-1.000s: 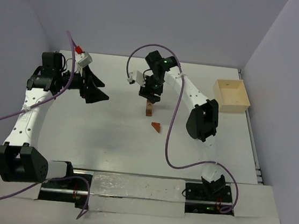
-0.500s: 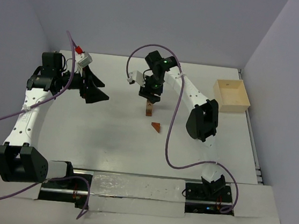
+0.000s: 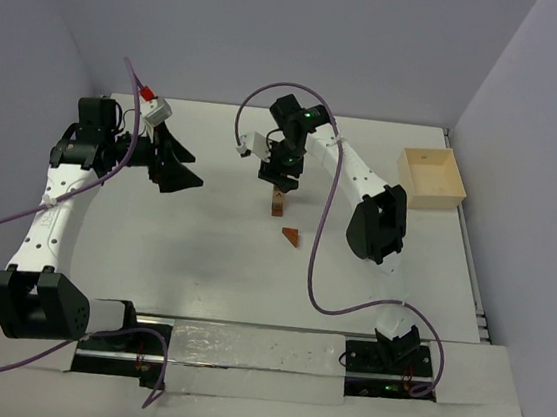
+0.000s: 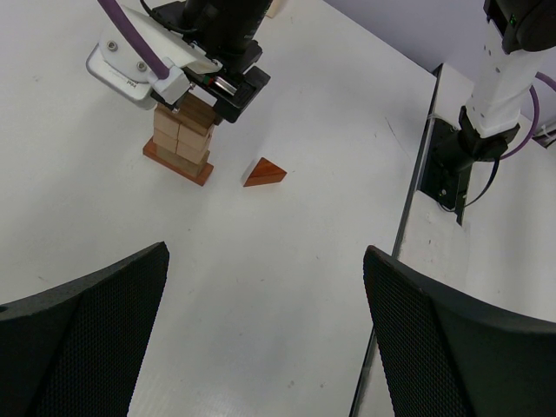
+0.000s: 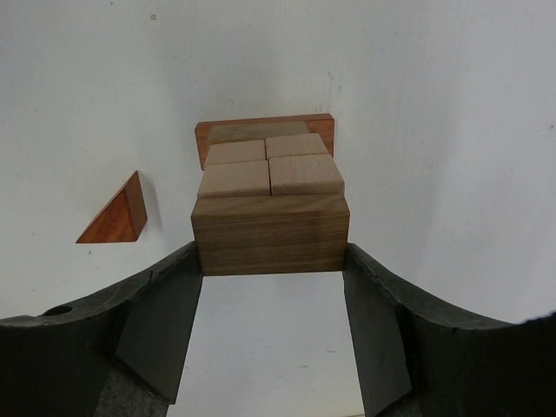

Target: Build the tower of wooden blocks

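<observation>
The wood block tower (image 3: 278,204) stands mid-table: a reddish base bar (image 5: 261,126) with pale cuboids (image 5: 269,169) stacked on it. My right gripper (image 3: 282,181) is right above it, shut on a dark brown block (image 5: 271,233) held by its two ends at the top of the stack. I cannot tell whether that block rests on the cuboids. A reddish triangular wedge (image 3: 290,236) lies on the table just beside the tower, also in the left wrist view (image 4: 263,173). My left gripper (image 3: 184,173) is open and empty, off to the tower's left.
A pale wooden square box (image 3: 430,178) sits at the table's far right edge. The left wrist view shows the tower (image 4: 180,143), the right gripper (image 4: 213,91) and the right arm's base (image 4: 469,139) by the table's edge strip.
</observation>
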Controlling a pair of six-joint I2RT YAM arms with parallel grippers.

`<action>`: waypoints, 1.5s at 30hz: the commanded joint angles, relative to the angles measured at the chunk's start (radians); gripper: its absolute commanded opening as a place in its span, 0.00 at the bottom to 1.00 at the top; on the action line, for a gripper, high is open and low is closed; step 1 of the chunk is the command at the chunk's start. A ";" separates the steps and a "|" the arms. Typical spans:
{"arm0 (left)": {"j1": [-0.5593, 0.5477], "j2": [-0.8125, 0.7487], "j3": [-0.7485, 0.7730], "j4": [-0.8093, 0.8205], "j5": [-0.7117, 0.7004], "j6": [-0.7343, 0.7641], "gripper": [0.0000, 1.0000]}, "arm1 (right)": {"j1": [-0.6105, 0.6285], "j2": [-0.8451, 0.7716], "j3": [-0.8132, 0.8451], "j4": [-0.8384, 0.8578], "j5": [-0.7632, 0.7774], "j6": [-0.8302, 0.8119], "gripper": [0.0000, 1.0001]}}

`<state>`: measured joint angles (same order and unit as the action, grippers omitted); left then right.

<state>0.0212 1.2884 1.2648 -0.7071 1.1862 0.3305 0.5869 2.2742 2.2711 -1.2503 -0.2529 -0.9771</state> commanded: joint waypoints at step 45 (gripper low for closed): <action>-0.001 -0.014 0.050 -0.014 0.029 0.023 0.99 | 0.050 -0.112 0.046 0.000 0.003 0.051 1.00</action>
<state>0.0212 1.2884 1.2649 -0.7093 1.1862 0.3369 0.6177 2.2666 2.2711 -1.2429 -0.2330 -0.9447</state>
